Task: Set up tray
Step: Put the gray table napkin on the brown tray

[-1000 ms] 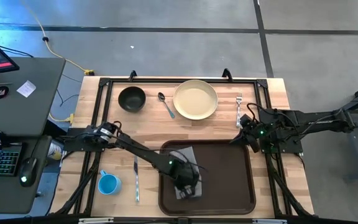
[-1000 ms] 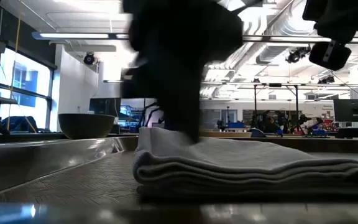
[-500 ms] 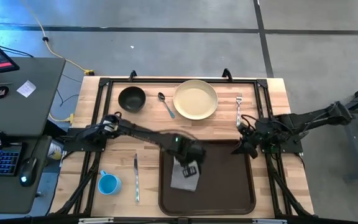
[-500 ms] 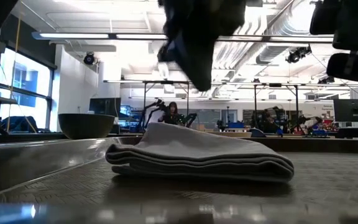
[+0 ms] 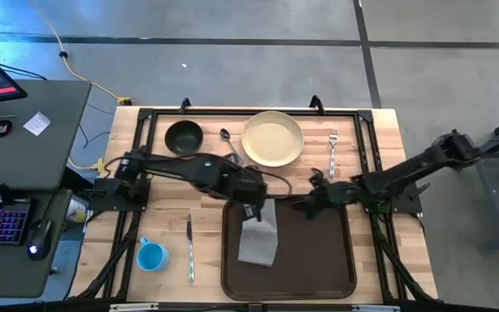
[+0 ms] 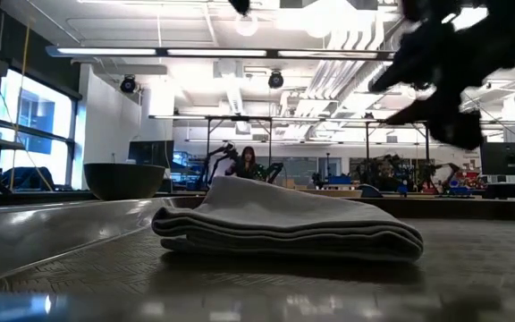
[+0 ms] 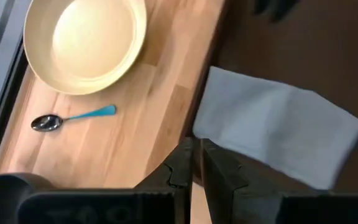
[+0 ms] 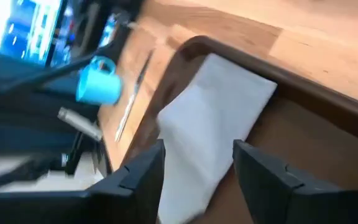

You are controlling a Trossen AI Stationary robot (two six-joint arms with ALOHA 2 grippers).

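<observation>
Overhead, I see the tray at the near middle of the tabletop, a grey napkin lying in its left part, my left claw over the tray's far-left corner and my right claw over its far edge. Low view gives me the folded napkin flat on the tray floor, untouched. Left wrist view shows that claw pressed together and empty above the napkin's edge; right wrist view shows that claw spread, holding nothing.
</observation>
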